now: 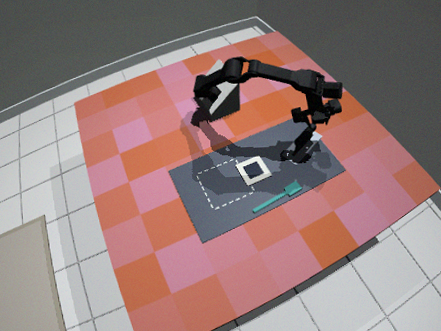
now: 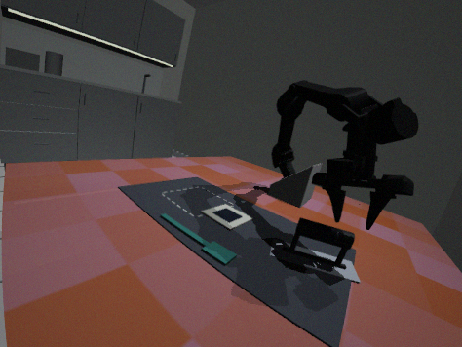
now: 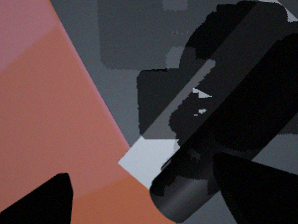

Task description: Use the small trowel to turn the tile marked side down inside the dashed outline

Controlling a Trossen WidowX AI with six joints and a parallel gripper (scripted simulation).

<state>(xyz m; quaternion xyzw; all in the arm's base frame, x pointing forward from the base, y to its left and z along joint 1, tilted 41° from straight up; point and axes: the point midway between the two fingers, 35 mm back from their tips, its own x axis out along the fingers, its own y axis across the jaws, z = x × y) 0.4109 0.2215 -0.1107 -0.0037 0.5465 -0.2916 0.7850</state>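
Observation:
The tile (image 1: pixel 254 170) (image 2: pixel 227 215), white with a dark square on its upper face, lies flat across the right side of the dashed outline (image 1: pixel 215 208), mostly outside it. A trowel with a black bridge handle (image 1: pixel 303 142) (image 2: pixel 326 234) (image 3: pixel 185 195) and a pale flat blade (image 1: pixel 316 136) (image 2: pixel 352 274) (image 3: pixel 142 159) lies at the mat's right end. Its handle stands above the blade. My gripper (image 2: pixel 353 225) (image 3: pixel 143 173) is open and empty above the trowel, with the handle slanting between and beyond the fingers in the wrist view. Shadow hides part of the blade.
A teal flat-headed tool (image 1: pixel 277 198) (image 2: pixel 219 251) lies near the front edge of the dark mat (image 1: pixel 204 230) (image 2: pixel 141 190). A grey wedge-shaped block (image 1: pixel 226 104) (image 2: pixel 298 187) stands on the checkered table (image 1: pixel 189 269) (image 2: pixel 73 234) near the arm's base.

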